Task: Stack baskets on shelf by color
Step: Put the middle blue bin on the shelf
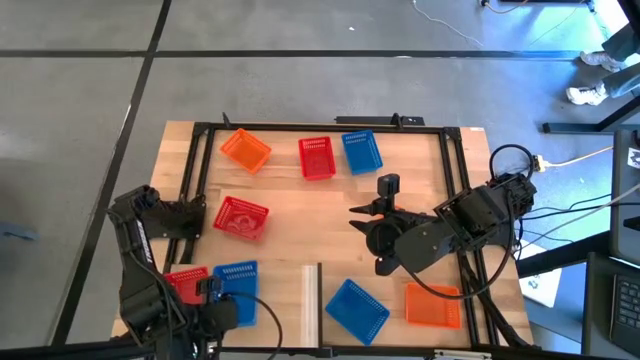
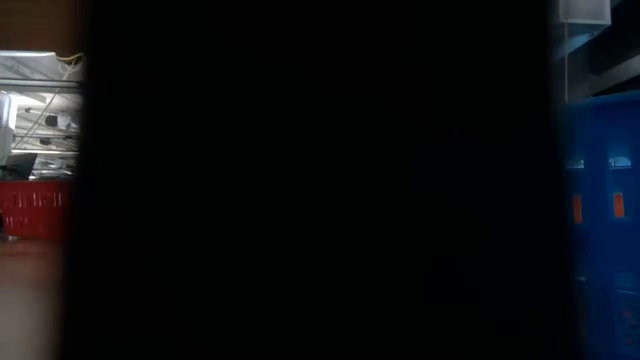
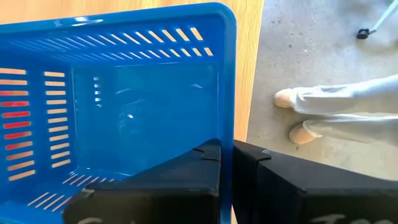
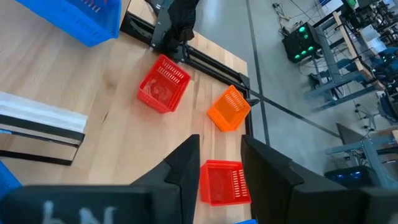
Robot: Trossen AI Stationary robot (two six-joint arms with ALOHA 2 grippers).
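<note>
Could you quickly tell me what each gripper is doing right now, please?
Left gripper: shut on the blue basket, gripping its rim.
Right gripper: open, holding nothing, above the table.

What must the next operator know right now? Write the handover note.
Left end effector: shut on the wall of a blue basket at the near left corner, beside a red basket.
Right end effector: open, empty, over mid-table.
Loose: far orange basket, far red basket, far blue basket, middle red basket, near blue basket, near orange basket.
Shelf: no baskets visible on it.
Done: no stacks visible. Left: all the stacking.
</note>
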